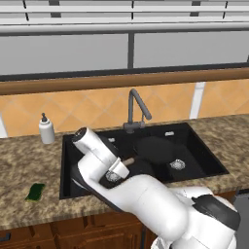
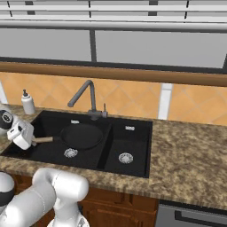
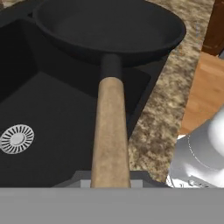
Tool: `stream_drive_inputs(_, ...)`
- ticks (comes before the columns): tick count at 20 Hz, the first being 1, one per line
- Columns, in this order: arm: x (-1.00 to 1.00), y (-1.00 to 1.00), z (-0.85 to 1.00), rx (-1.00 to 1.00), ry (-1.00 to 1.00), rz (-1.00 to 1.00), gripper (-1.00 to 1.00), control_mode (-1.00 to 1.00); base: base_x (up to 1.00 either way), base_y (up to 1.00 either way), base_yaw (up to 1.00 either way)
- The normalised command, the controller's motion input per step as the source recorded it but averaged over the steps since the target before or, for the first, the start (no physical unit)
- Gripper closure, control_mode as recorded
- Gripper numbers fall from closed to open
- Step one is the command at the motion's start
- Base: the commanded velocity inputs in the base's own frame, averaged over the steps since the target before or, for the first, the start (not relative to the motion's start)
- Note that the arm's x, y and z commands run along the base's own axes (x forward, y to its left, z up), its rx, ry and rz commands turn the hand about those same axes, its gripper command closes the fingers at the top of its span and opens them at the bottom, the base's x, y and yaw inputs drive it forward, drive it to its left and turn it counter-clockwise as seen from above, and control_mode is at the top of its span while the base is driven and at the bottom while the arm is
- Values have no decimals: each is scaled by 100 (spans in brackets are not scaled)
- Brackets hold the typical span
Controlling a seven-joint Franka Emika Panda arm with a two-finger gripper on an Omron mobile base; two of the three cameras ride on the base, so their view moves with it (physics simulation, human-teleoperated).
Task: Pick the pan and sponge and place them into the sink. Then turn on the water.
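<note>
The black pan (image 2: 82, 135) hangs level over the larger left bowl of the black sink (image 2: 133, 142), its rim near the divider. My gripper (image 2: 32, 139) is shut on the end of the pan's light wooden handle (image 3: 110, 131), which runs straight up the hand view to the pan (image 3: 109, 26). From the left base view the pan (image 1: 153, 148) lies behind my forearm, with the gripper (image 1: 124, 164) at the handle. The green sponge (image 1: 35, 191) lies flat on the counter left of the sink (image 1: 204, 158). No water runs from the grey faucet (image 1: 136, 108).
A white soap dispenser (image 1: 46, 129) stands at the sink's back left corner. A silver drain (image 3: 16, 138) shows in the bowl below the handle. The speckled counter (image 2: 190, 155) stretches to the right of the sink. A tiled wall and a window ledge rise behind.
</note>
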Motion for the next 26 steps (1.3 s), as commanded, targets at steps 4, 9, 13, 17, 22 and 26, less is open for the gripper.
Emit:
stream_drive_inputs(4, 41, 27, -20, 5, -2, 17, 100, -100, 0, 0, 0)
stream_drive_inputs(9, 32, 11, -34, 8, 0, 12, 100, -100, 0, 0, 0)
stream_drive_inputs(13, 16, 0, -57, 12, -1, 8, 100, -100, 0, 0, 0)
stream_drive_inputs(17, 15, 0, -53, 15, -3, 7, 100, -100, 0, 0, 0)
stream_drive_inputs(22, 27, 0, -41, 15, -7, 2, 100, -100, 0, 0, 0)
stream_drive_inputs(26, 54, -1, -32, 9, -7, 0, 100, -100, 0, 0, 0)
